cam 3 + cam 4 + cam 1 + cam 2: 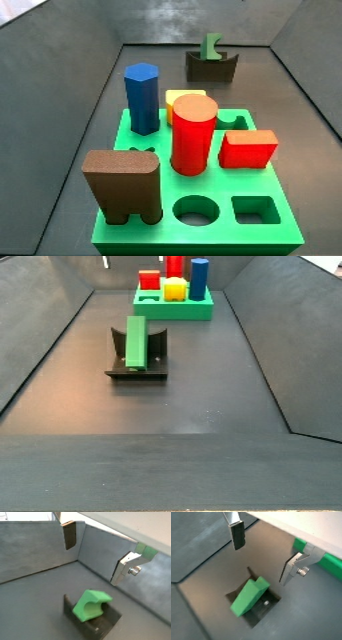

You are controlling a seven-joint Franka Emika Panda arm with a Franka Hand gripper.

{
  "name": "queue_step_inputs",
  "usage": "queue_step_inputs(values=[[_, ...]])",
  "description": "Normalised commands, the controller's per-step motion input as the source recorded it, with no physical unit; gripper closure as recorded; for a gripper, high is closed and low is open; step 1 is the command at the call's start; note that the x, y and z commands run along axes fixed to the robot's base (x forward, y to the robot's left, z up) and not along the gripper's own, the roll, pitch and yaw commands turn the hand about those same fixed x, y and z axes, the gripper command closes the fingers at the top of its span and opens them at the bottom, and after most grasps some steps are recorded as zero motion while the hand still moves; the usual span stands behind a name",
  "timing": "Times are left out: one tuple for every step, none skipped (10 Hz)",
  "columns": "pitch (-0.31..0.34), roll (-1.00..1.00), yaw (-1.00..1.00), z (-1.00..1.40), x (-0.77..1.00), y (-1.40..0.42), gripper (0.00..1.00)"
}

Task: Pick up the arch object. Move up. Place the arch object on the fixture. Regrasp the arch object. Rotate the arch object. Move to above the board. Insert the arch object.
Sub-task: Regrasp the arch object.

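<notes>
Presently, I read the gripper (264, 549) as spread wide and empty: in both wrist views its two silver fingers, one (236, 534) and its partner (295, 566), hang well apart above the arch (248, 598), touching nothing.

Left to right in the close side view, I see the tray's sloping grey wall (47, 351), then the fixture (138, 356) with the arch (135, 340) standing on edge in it, leaning against the upright, then bare floor. I judge this propped pose to be deliberate: the fixture holds the arch up so that I can regrasp it from another side before rotating it.

The board (201, 215) lies well apart from the fixture (211, 66); it carries a brown block (124, 182), a blue peg (142, 98), a yellow piece (177, 98), a red cylinder (193, 132) and a red block (249, 148).

The gripper is well above the table. Hidden or unclear: the arch's notch faces away in the close side view. The board hole that suits the arch shows between the yellow piece and the red block; the pegs screen several.
</notes>
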Motion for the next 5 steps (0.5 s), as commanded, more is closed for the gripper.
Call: queue_step_inputs(values=[[-0.04,1.0,0.04,0.0,0.0,-0.02,0.0],[-0.026,1.0,0.04,-0.01,0.03,-0.02,0.0],[-0.017,1.0,0.04,-0.01,0.04,-0.02,0.0],[-0.005,1.0,0.04,-0.01,0.04,-0.03,0.0],[0.011,1.0,0.04,-0.01,0.06,-0.03,0.0]])
